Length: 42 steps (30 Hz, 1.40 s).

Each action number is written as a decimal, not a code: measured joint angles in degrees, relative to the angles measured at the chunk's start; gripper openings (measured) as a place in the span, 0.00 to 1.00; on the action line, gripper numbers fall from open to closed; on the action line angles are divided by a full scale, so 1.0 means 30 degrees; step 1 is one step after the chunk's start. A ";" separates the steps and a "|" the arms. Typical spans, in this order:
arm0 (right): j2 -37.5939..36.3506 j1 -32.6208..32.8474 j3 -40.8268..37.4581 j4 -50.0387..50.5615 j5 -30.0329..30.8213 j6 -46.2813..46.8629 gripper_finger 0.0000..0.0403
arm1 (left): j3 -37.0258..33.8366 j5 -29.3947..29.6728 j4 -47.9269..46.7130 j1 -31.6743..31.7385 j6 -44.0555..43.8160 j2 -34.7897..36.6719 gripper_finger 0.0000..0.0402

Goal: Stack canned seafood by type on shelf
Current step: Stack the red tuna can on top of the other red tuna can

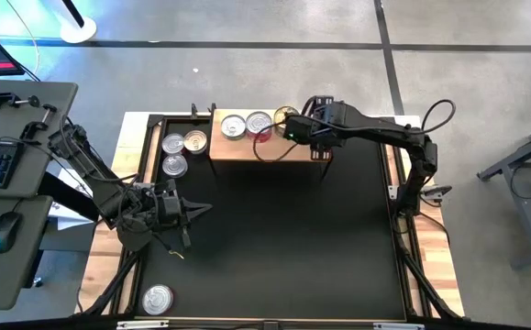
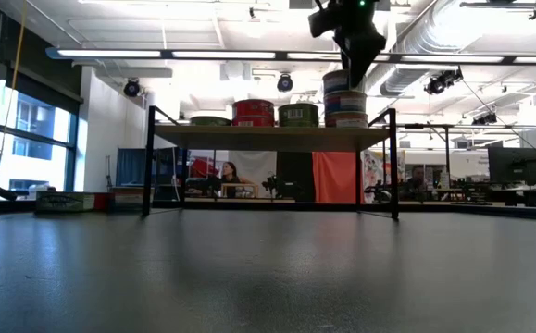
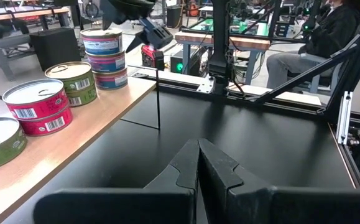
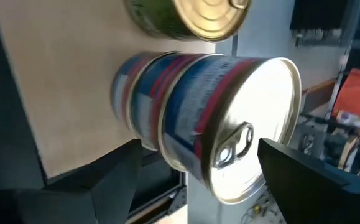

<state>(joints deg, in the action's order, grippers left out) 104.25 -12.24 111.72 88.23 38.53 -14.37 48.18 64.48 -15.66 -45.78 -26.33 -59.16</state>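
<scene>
Looking straight down first, saw the right pincer [image 1: 290,126] poised over one end of the light wooden shelf on thin black legs [image 1: 265,154], directly above the stack of blue-and-red-labelled round tins [image 1: 283,115]. Counted two silver-lidded tins [image 1: 245,125] just beside it on the board, three more well beyond on the black mat [image 1: 293,238], and one far off. Found the left pincer [image 1: 188,210] waiting well apart over that mat.

From table height, saw the right pincer [image 2: 351,57] straight above the stack [image 2: 344,100]. Noted a green tin [image 2: 298,115] and a red tin [image 2: 253,113] to its side.

From the left wrist, saw the left pincer [image 3: 198,144] pressed closed, holding nothing.

From the right wrist, saw the right pincer [image 4: 223,177] spread wide, with one finger on each side of the top tin and nothing clamped.

Judged the tins rigid, fairly weighty and slick on the metal. Thought it best to take hold across the labelled side wall, not the lid.

Noted a flat, matte mat and a bright workshop behind, with seated people.
</scene>
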 joint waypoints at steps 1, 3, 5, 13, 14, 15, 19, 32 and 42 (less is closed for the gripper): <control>0.0000 0.0099 0.0000 0.0080 0.0041 -0.0265 0.77 | 0.0000 0.0002 0.0000 0.0000 -0.0002 0.0000 0.00; -0.0007 0.0293 0.0000 0.0305 0.0345 -0.0336 0.77 | 0.0000 0.0002 0.0029 0.0000 0.0000 0.0000 0.00; -0.0092 0.0476 0.0000 0.0363 0.0474 -0.0206 0.77 | 0.0000 0.0002 0.0387 0.0001 0.0016 0.0000 0.00; -0.1559 0.1248 0.0000 0.0243 -0.0068 0.2002 0.77 | 0.0000 -0.2674 0.3811 0.0992 0.3460 0.0015 0.00; -0.1882 0.1302 0.0000 0.0140 -0.0075 0.2341 0.77 | 0.0000 -0.3388 0.4110 0.1315 0.3716 0.0015 0.00; -0.2169 0.1361 0.0000 0.0057 -0.0107 0.2722 0.77 | 0.0000 -0.4127 0.4367 0.1673 0.3873 0.0015 0.00; -0.3317 0.1385 0.0000 -0.0689 -0.1642 0.4556 0.77 | 0.0000 -0.7390 0.4646 0.3557 0.3854 0.0015 0.00; -0.3992 0.3679 -0.0007 -0.7531 -1.3982 0.6603 0.77 | 0.0007 -1.8706 -0.2604 -0.1602 -0.7549 -0.3728 0.00; -0.1007 0.6816 -0.0022 -0.8350 -1.5286 0.5366 0.77 | 0.0000 -1.8146 -0.5782 -0.7228 -1.8012 -0.7586 0.00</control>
<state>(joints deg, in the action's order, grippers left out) 101.23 8.21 111.66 63.18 -7.33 1.73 48.18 10.05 -33.01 -67.46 -80.37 -81.91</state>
